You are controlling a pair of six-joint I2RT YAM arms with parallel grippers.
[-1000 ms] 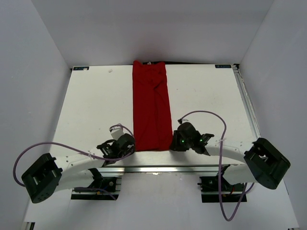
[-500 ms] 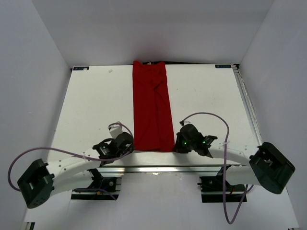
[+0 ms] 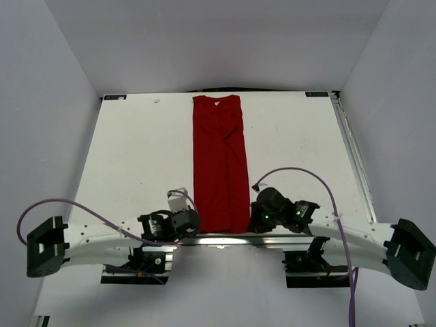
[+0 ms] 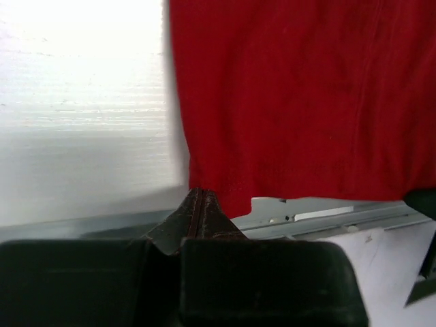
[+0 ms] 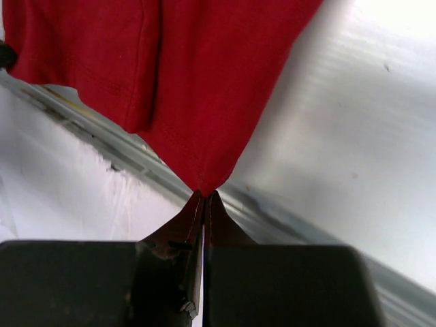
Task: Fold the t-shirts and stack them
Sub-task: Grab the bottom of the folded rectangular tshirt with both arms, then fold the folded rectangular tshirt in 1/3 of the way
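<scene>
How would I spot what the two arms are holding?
Start at the big white table. Down its middle lies a long, narrow, bright red cloth t-shirt, its near corners pinched by the left hand and right hand. Nothing else is red.

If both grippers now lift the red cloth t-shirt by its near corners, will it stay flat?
It would likely sag: the bright red cloth t-shirt shows wrinkles and pulls to a point at the right gripper. Probably light, as the left gripper holds only a thin corner pinch.

Lab rig: white walls (image 3: 41, 102) enclose a table (image 3: 136, 157).
</scene>
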